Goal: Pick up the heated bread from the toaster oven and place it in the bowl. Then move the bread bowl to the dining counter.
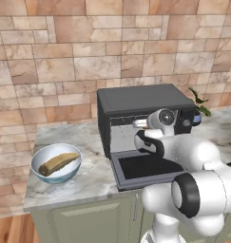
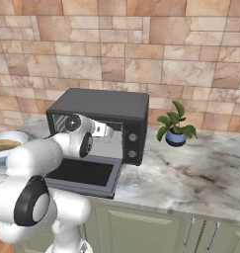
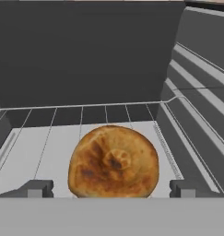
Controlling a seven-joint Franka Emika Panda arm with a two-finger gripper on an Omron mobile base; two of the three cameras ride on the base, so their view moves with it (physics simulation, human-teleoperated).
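Note:
The heated bread, a round golden-brown bun, lies on the wire rack inside the toaster oven. The oven's door is dropped open. My gripper reaches into the oven cavity and is open. Its two dark fingertips stand on either side of the bread's near edge, well apart from it. The pale blue-white bowl sits on the counter left of the oven, with a long tan loaf in it. The dining counter is out of view.
A small potted plant stands on the marbled counter right of the oven. The oven's side walls and rack rails close in around my hand. A brick wall backs the counter.

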